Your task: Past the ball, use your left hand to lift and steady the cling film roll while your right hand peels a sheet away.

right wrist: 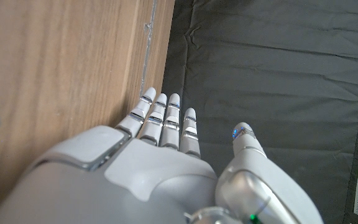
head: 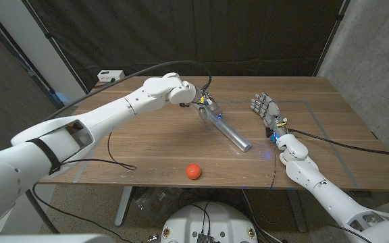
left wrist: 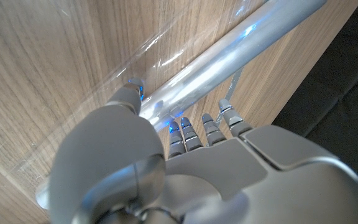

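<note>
Landmark: cling film roll (head: 223, 125), lying aslant on the wooden table (head: 147, 145), mid-board, one end up toward the far side.

Left of roll: left hand (head: 198, 100) is at the roll's far, upper end. In the left wrist view the thumb and fingers (left wrist: 207, 127) are wide open by the tube, so it does not grip the roll. The near end of the roll looks to be down on the table or just above it; cannot tell which.

Nearer than the roll, toward the front edge: orange ball (head: 193, 171), well apart from it, untouched.

At the roll: a loose clear sheet (left wrist: 114, 68) shows in the left wrist view, spread beside the tube over the wood. Its free edge is hard to trace.

Right of roll: right hand (head: 265, 108) stands apart from it, fingers straight and spread, holding nothing.

Handling, judged: roll is light, a stiff core under slick film; likely to spin or slide in a loose hold, so grip firmly near the end, clear of the sheet. Film is thin, soft, clingy, tears and bunches readily. Right hand should pinch the free edge and draw it square away from the tube.
</note>
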Controlling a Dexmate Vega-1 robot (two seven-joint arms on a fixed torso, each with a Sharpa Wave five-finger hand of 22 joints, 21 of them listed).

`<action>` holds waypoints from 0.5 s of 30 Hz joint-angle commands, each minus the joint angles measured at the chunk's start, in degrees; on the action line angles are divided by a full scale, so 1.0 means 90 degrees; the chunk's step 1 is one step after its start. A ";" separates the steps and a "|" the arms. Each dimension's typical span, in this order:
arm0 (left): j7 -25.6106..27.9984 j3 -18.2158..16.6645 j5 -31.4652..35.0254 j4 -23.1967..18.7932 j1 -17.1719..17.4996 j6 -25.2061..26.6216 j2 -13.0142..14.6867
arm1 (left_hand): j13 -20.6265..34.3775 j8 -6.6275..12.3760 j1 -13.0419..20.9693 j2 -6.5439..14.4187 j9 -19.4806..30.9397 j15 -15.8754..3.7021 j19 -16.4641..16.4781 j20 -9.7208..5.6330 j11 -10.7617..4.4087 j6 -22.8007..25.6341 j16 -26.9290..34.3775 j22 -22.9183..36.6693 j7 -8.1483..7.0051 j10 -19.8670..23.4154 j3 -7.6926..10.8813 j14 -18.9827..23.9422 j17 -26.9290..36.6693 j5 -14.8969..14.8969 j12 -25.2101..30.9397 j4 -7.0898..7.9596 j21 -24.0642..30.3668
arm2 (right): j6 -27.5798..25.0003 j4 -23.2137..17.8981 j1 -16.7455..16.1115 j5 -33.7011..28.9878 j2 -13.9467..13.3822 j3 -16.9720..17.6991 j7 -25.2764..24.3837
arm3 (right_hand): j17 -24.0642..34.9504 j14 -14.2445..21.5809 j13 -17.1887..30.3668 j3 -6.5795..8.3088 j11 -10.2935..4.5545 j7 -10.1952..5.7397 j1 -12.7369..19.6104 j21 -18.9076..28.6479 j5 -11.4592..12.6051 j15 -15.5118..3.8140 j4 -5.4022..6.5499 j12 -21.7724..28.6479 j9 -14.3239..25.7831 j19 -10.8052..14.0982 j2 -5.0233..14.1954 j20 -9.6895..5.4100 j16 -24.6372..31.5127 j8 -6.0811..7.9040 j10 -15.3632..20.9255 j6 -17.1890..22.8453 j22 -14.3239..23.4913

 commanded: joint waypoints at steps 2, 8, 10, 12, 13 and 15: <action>0.0642 -0.0079 -0.0472 0.0536 0.0110 -0.0197 -0.0042 | 0.0023 0.0111 0.0143 -0.0031 0.0006 -0.0250 0.0231 0.0011 -0.0055 0.0293 0.0075 0.0013 -0.0044 0.0278 0.0012 0.0247 0.0004 -0.0049 0.0113 -0.0063 0.0089 | -0.0133 -0.0049 0.0030 0.0000 -0.0061 -0.0013 -0.0014 | 0.0032 0.0079 0.0037 0.0043 0.0029 0.0003 -0.0044 -0.0005 0.0023 -0.0006 0.0019 0.0050 0.0011 0.0022 0.0002 -0.0001 -0.0007 0.0030 0.0053 0.0055 0.0037; 0.0787 -0.0144 -0.0940 0.0904 0.0177 -0.0251 -0.0099 | 0.0026 0.0160 0.0200 -0.0035 -0.0002 -0.0314 0.0387 0.0011 -0.0106 0.0437 0.0101 0.0013 -0.0058 0.0434 0.0005 0.0419 -0.0003 -0.0066 0.0159 -0.0093 0.0126 | -0.0237 -0.0108 0.0057 -0.0016 -0.0097 -0.0027 -0.0049 | 0.0032 0.0086 0.0037 0.0045 0.0032 0.0007 -0.0046 -0.0006 0.0024 -0.0008 0.0017 0.0048 0.0011 0.0031 -0.0001 -0.0001 -0.0010 0.0028 0.0056 0.0056 0.0037; 0.0856 -0.0143 -0.1028 0.1006 0.0196 -0.0251 -0.0109 | 0.0026 0.0175 0.0211 -0.0029 -0.0003 -0.0318 0.0397 0.0016 -0.0109 0.0478 0.0104 0.0013 -0.0035 0.0453 0.0007 0.0444 -0.0003 -0.0067 0.0164 -0.0097 0.0126 | -0.0281 -0.0125 0.0074 -0.0024 -0.0108 -0.0036 -0.0062 | 0.0032 0.0090 0.0037 0.0045 0.0049 0.0008 -0.0047 -0.0007 0.0024 -0.0005 0.0017 0.0047 0.0011 0.0032 -0.0003 -0.0001 -0.0011 0.0026 0.0057 0.0054 0.0038; 0.0894 -0.0141 -0.1130 0.1115 0.0206 -0.0246 -0.0127 | 0.0030 0.0208 0.0237 -0.0014 -0.0004 -0.0317 0.0417 0.0026 -0.0097 0.0570 0.0094 0.0014 -0.0048 0.0505 0.0013 0.0457 -0.0003 -0.0069 0.0182 -0.0104 0.0127 | -0.0307 -0.0121 0.0100 -0.0025 -0.0112 -0.0044 -0.0052 | 0.0032 0.0091 0.0037 0.0046 0.0042 0.0011 -0.0048 -0.0008 0.0025 -0.0002 0.0017 0.0045 0.0011 0.0034 -0.0004 -0.0001 -0.0013 0.0026 0.0055 0.0056 0.0038; 0.0944 -0.0141 -0.1173 0.1172 0.0213 -0.0257 -0.0133 | 0.0033 0.0215 0.0253 -0.0011 -0.0004 -0.0324 0.0426 0.0023 -0.0098 0.0590 0.0097 0.0014 -0.0045 0.0575 0.0014 0.0492 -0.0004 -0.0071 0.0209 -0.0111 0.0125 | -0.0329 -0.0127 0.0112 -0.0034 -0.0118 -0.0050 -0.0058 | 0.0032 0.0090 0.0037 0.0046 0.0041 0.0007 -0.0049 -0.0009 0.0025 -0.0004 0.0017 0.0045 0.0011 0.0033 -0.0004 0.0000 -0.0014 0.0026 0.0056 0.0056 0.0038; 0.0987 -0.0126 -0.1250 0.1274 0.0209 -0.0274 -0.0148 | 0.0038 0.0227 0.0270 -0.0001 -0.0005 -0.0351 0.0470 0.0016 -0.0104 0.0629 0.0111 0.0015 -0.0054 0.0657 0.0017 0.0563 -0.0002 -0.0074 0.0245 -0.0114 0.0136 | -0.0343 -0.0111 0.0140 -0.0040 -0.0110 -0.0058 -0.0061 | 0.0032 0.0094 0.0038 0.0046 0.0047 0.0007 -0.0051 -0.0011 0.0025 -0.0001 0.0018 0.0045 0.0011 0.0034 -0.0005 -0.0001 -0.0015 0.0024 0.0058 0.0054 0.0038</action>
